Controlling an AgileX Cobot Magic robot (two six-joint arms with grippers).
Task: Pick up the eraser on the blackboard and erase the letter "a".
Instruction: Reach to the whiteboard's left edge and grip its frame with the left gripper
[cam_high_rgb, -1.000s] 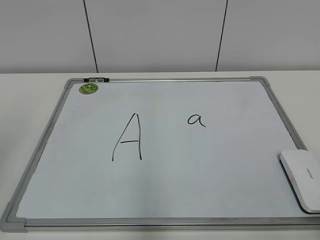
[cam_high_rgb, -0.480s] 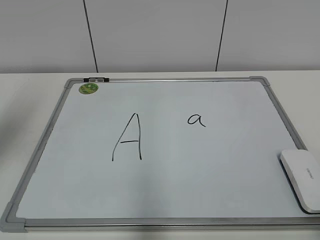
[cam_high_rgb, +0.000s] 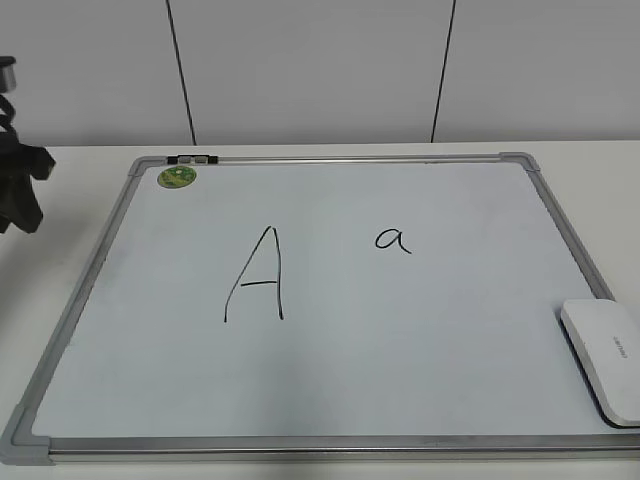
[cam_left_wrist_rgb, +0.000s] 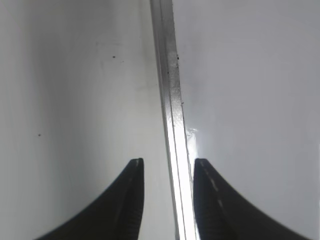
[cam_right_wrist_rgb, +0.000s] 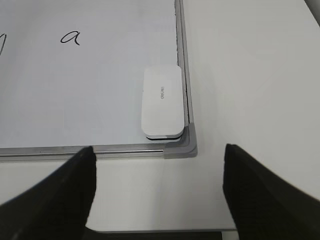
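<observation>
eraser (cam_right_wrist_rgb: 161, 102) in whiteboard (cam_right_wrist_rgb: 186, 60) corner, right tool (cam_right_wrist_rgb: 157, 192) spread wide above

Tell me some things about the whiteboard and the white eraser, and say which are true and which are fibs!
1. The eraser lies on the whiteboard, in a near corner. True.
2. The letter "a" is already wiped away. False: it is unsmudged.
3. The right gripper holds the eraser. False: its fingers are wide apart, short of it.
4. A green sticker sits at a far corner. True.
</observation>
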